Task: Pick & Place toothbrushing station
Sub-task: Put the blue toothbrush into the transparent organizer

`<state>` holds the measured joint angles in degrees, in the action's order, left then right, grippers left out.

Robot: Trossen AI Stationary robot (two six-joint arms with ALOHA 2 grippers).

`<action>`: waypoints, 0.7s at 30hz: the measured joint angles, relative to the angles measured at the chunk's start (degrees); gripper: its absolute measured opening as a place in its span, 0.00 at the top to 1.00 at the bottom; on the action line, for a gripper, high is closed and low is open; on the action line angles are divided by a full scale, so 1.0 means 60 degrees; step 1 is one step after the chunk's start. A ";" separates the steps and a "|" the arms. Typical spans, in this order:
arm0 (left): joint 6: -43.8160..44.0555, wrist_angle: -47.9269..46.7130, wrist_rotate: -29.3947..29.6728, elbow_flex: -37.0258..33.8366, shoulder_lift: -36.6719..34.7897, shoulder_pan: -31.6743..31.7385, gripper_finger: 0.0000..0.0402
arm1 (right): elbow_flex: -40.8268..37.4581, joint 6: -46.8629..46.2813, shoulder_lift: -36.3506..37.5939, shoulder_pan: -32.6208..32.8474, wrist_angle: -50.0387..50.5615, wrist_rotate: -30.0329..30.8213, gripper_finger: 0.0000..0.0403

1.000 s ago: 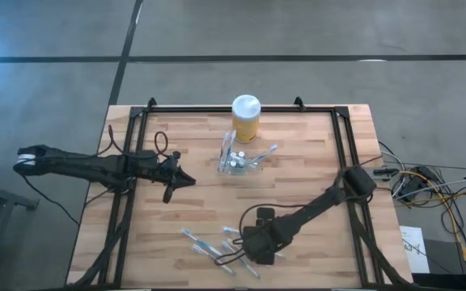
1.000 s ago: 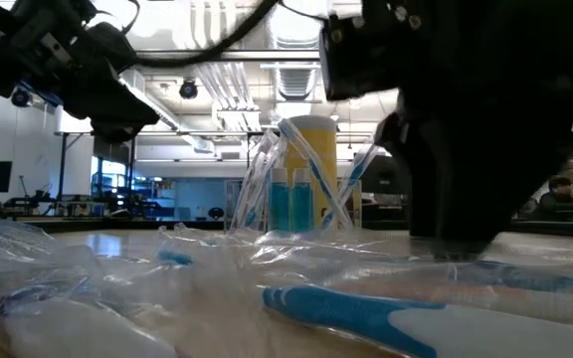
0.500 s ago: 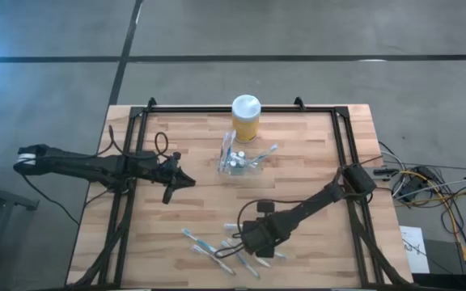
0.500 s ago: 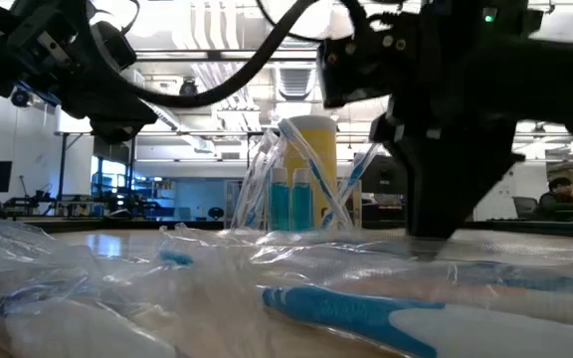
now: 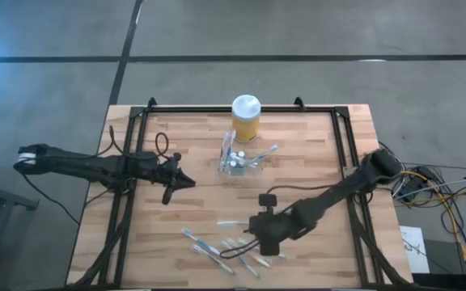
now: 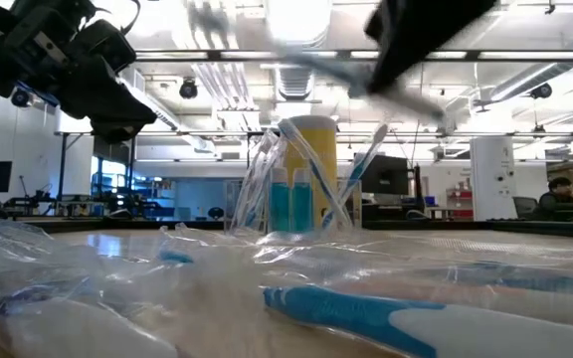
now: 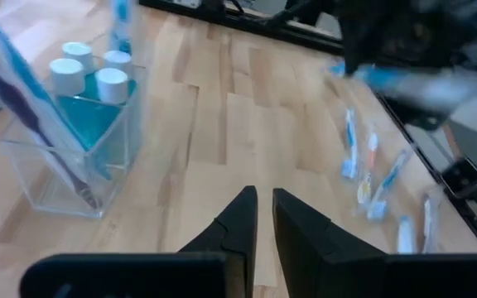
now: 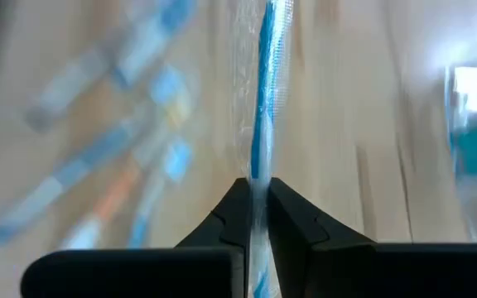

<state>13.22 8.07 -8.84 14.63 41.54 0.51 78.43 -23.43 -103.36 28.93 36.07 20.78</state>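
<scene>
The toothbrushing station (image 5: 237, 159) is a small see-through holder on the table's middle far part, with toothbrushes and white-capped tubes standing in it (image 7: 77, 124). Several wrapped toothbrushes (image 5: 217, 246) lie loose near the front edge. My right gripper (image 5: 252, 224) hangs above them, shut on one wrapped blue toothbrush (image 8: 265, 74). My left gripper (image 5: 186, 183) hovers left of the station, slightly open, with nothing between its fingers (image 7: 263, 207). My right gripper pinches the wrapped blue toothbrush between its two fingers at one end (image 8: 259, 165). The brush runs crosswise to the fingers. It is lifted clear of the table (image 5: 231, 223), roughly level, pointing toward the table's left.
A taller yellow jar with a white lid (image 5: 246, 118) stands just behind the station. A black frame (image 5: 342, 145) runs along the table's sides. Bare wood lies between the station and the loose brushes. People and desks show in the room beyond (image 6: 565, 189).
My right gripper has risen from the pile of loose toothbrushes and gone a little toward the far edge, carrying one wrapped blue toothbrush, which is now lifted clear of the table. The other brushes stay where they were.
</scene>
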 joint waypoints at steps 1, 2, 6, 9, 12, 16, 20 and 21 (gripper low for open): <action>-0.0116 -0.0009 -0.0060 0.0000 0.0006 -0.0049 0.89 | -0.0387 0.0341 0.0355 0.0000 -0.0734 -0.0001 0.95; -0.0248 0.0065 -0.0095 -0.0005 0.0041 -0.0129 0.89 | -0.0799 0.0659 0.0676 -0.0009 -0.1518 -0.0011 0.95; -0.0597 0.1292 -0.0106 -0.0360 0.0239 -0.0514 0.89 | -0.2702 0.1804 0.1530 -0.0201 -0.5206 0.0070 0.95; -0.0828 0.2845 -0.0106 -0.0826 0.0470 -0.0785 0.90 | -0.4017 0.2537 0.1714 -0.0459 -0.7742 0.0061 0.95; -0.0827 0.4157 0.0140 -0.1121 0.0708 -0.0908 0.90 | -0.4932 0.2982 0.1691 -0.0827 -0.9865 0.0038 0.95; -0.0585 0.5077 0.0875 -0.1155 0.1113 -0.1048 0.90 | -0.5836 0.3653 0.1435 -0.1230 -1.2339 0.0054 0.96; -0.1051 0.5169 0.1986 -0.0876 0.1617 -0.1157 0.89 | -0.6415 0.4423 0.1352 -0.1514 -1.3672 0.0018 0.96; -0.1256 0.5162 0.2282 -0.0814 0.1741 -0.1184 0.89 | -0.6521 0.4465 0.1346 -0.1603 -1.3772 0.0016 0.96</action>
<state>5.69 39.04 4.85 9.75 51.98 -6.60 39.30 3.36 -95.29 19.31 -46.56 20.88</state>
